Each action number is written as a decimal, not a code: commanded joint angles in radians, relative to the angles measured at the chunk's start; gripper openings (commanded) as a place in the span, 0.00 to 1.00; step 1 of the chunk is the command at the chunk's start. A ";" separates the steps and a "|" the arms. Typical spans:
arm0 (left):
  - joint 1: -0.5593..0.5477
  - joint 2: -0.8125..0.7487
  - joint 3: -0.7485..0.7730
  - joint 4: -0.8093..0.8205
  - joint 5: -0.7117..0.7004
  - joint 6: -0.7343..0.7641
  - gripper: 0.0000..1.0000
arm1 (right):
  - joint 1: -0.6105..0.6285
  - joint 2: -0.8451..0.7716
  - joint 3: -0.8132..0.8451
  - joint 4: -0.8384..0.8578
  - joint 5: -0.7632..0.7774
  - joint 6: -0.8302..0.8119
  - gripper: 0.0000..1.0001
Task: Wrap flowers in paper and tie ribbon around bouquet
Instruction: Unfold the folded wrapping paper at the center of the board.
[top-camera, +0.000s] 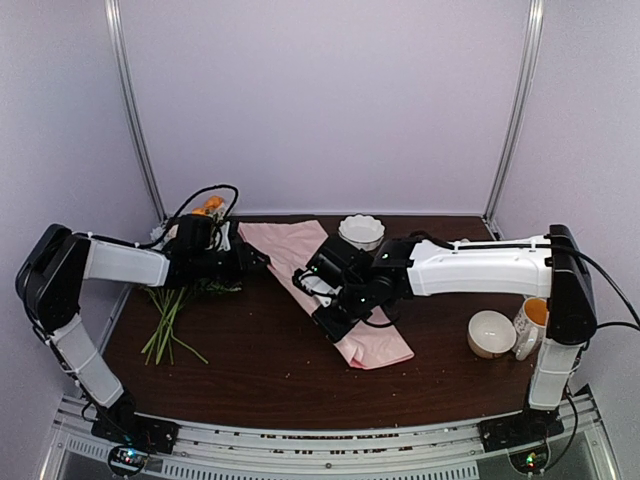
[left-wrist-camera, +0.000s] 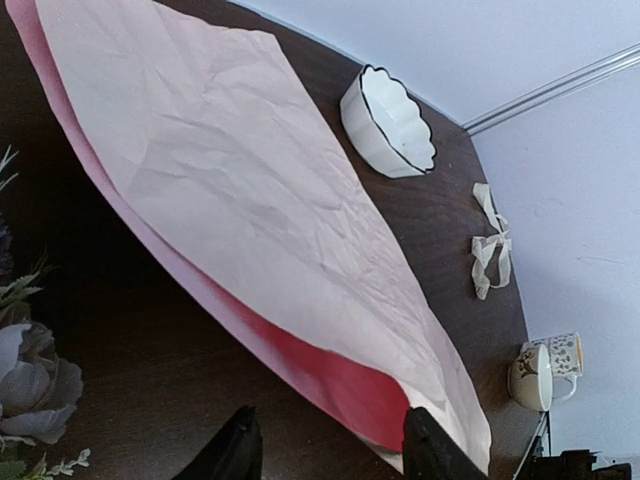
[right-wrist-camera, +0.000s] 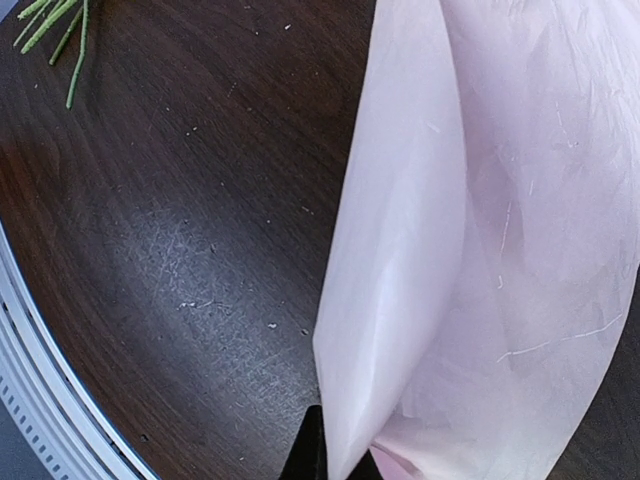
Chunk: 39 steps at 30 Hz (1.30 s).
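Observation:
The pale pink paper (top-camera: 285, 245) lies folded over itself across the middle of the table. My right gripper (top-camera: 332, 322) is shut on a lifted fold of the paper (right-wrist-camera: 480, 250), pinched between its dark fingertips (right-wrist-camera: 318, 450). My left gripper (left-wrist-camera: 330, 455) stands open low over the table, with the folded paper's (left-wrist-camera: 250, 180) left edge just beside its fingers and nothing held. The flowers (top-camera: 170, 320) lie at the left, stems toward the front, and some blooms (left-wrist-camera: 30, 380) show beside the left gripper (top-camera: 262, 263). The cream ribbon (left-wrist-camera: 490, 245) lies loosely looped beyond the paper.
A white scalloped bowl (top-camera: 361, 231) stands at the back behind the paper, also seen in the left wrist view (left-wrist-camera: 388, 122). A cup (top-camera: 490, 333) and a patterned mug (top-camera: 530, 325) stand at the right. The metal rail (right-wrist-camera: 40, 400) marks the table's near edge.

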<state>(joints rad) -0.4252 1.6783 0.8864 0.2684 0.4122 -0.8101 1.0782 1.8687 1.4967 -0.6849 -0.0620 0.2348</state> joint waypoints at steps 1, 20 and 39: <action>0.002 0.049 0.024 0.035 0.002 0.010 0.50 | 0.008 0.003 0.014 -0.008 0.034 -0.001 0.00; -0.032 0.132 0.013 0.160 0.058 -0.051 0.51 | 0.038 0.018 0.024 0.004 0.009 -0.042 0.00; -0.133 -0.060 -0.055 0.114 -0.036 0.137 0.00 | -0.025 -0.111 -0.013 0.216 -0.106 0.016 0.77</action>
<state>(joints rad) -0.4946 1.7458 0.8330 0.4103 0.4477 -0.7982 1.0889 1.8221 1.4658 -0.5709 -0.2127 0.1768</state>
